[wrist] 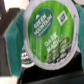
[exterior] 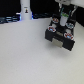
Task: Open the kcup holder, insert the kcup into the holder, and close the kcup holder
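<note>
I had the small white kcup with its bright green foil lid (wrist: 49, 34) pinched in the gripper (exterior: 63, 21), lid facing the wrist camera. It hung directly above the black rectangular kcup holder (exterior: 62, 37), far right on the table; I judged descent vertical.

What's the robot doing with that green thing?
The robot's gripper is over a black kcup holder at the exterior view's right side of a white table. It is holding a kcup, a little coffee pod with a green lid. The wrist view shows the teal fingers squeezing its sides, so it is still in the gripper. The picture is too blurry to tell how far open the drawer is.
</note>
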Robot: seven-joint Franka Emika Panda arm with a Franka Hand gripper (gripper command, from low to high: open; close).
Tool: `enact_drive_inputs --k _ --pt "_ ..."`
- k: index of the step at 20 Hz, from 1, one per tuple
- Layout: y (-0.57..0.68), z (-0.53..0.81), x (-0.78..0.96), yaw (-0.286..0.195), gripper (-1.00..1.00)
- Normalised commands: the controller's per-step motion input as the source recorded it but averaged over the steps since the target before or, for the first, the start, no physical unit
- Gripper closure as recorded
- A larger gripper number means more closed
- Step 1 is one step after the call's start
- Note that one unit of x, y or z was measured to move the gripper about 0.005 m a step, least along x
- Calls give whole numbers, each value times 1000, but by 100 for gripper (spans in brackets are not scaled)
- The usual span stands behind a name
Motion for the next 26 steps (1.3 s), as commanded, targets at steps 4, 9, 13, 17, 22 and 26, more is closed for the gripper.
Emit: enact_drive_inputs --k 4,9,13,17,22,26 --pt "-24 -190 25 1 100" --pt "-231 55 0 -4 100" --pt "-409 186 0 -30 100" --pt "-213 26 42 -21 100" --pt "-73 -265 27 -25 100" --pt "49 -380 44 1 100"
